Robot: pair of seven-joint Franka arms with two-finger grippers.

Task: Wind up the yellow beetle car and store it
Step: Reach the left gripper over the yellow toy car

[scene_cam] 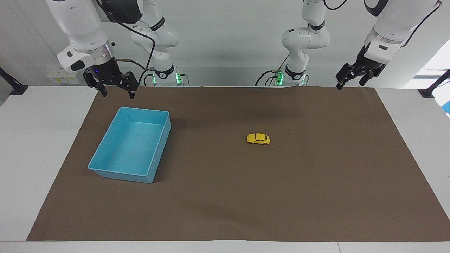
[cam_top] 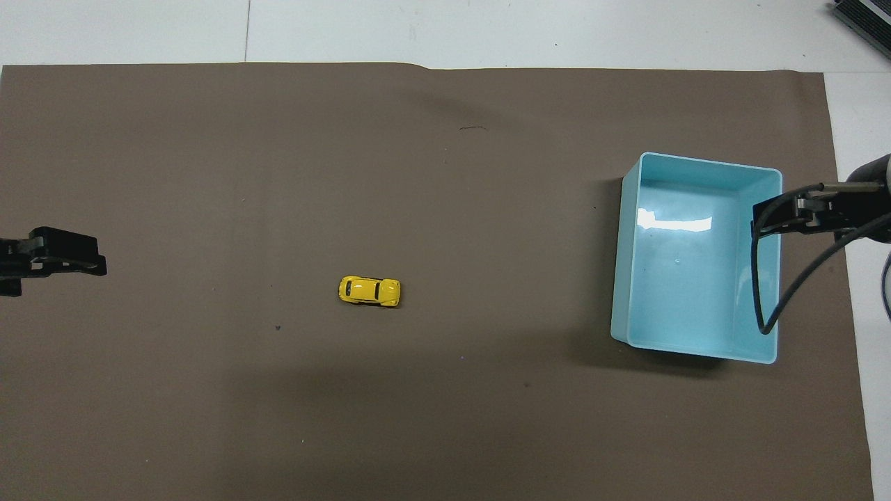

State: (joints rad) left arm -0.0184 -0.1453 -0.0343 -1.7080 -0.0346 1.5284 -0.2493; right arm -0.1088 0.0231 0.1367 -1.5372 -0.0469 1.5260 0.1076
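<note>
L gripper (scene_cam: 348,81): upper right of facing view, raised high over one side of the mat; fingers spread wide, nothing held or touched. In overhead view only its tip shows, at mid-left frame edge.
R gripper (scene_cam: 116,90): upper left of facing view, raised high above the bin; fingers spread wide, nothing held. In overhead view it sits at mid-right, overlapping the bin's rim.
Yellow beetle car (scene_cam: 258,138): on its wheels on the mat, just right of centre in facing view, left of centre in overhead view (cam_top: 369,291); lying crosswise, apart from both grippers and well apart from the bin.
Blue bin (scene_cam: 162,135): open-topped, left of centre in facing view, toward R arm's end; sits at a slight angle to mat edges.
Brown mat (scene_cam: 281,196): covers most of the white surface (scene_cam: 38,140); white margins show at frame sides and bottom.
Open room: bare mat all round the car.
Writing: none legible.
</note>
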